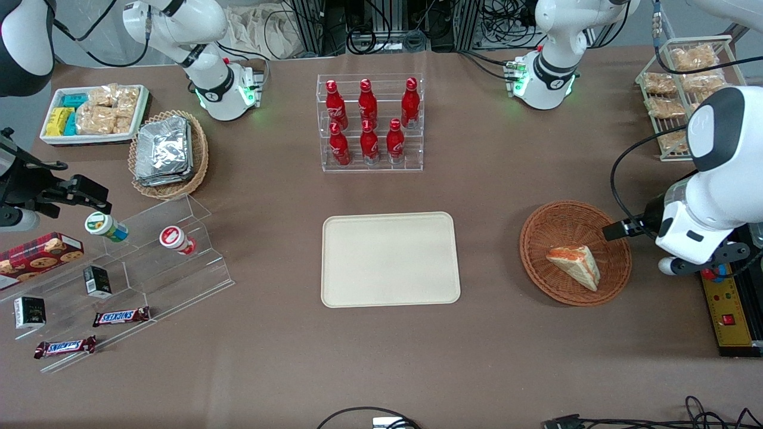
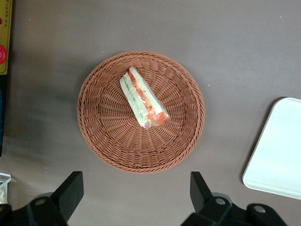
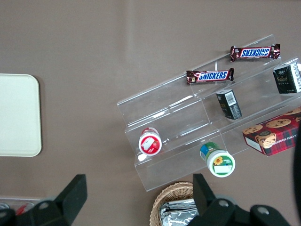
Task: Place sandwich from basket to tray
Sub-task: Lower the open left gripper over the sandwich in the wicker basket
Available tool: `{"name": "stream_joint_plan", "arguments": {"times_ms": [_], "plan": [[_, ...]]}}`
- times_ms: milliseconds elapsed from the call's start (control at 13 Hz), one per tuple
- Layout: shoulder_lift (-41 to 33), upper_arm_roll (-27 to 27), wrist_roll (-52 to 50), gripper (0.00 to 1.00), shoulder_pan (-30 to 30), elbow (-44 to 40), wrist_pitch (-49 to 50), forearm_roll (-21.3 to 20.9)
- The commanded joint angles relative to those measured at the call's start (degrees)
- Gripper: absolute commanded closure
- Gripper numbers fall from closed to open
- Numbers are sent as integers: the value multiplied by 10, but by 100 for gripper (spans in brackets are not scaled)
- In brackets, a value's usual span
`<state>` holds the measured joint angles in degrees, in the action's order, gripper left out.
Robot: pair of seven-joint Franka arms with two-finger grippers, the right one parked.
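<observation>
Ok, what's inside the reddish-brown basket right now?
Only the sandwich, lying on the weave of the basket, nothing else showing. Whatever is beneath the wedge is covered. The gripper is open, off the basket's rim, touching nothing. The tray holds nothing.

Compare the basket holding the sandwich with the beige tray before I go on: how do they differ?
The basket is round, reddish-brown woven wicker; the tray is a smooth cream rectangle with rounded corners. The basket holds the sandwich; the tray holds nothing. The basket lies toward the working arm's end of the table, with the open gripper above the table beside it; the tray sits mid-table. Both are shallow.
</observation>
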<state>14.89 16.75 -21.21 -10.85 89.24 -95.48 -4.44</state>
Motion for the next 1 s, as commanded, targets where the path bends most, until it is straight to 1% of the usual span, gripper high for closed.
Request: {"name": "stream_joint_plan", "arguments": {"times_ms": [0, 231, 462, 769, 923], "plan": [[18, 1, -20, 0, 5, -13, 4, -14], [29, 1, -24, 0, 14, -20, 4, -16], [39, 1, -72, 0, 15, -8, -7, -43], [44, 0, -259, 0, 14, 74, -129, -43], [58, -1, -276, 0, 9, 102, -180, -44]]}}
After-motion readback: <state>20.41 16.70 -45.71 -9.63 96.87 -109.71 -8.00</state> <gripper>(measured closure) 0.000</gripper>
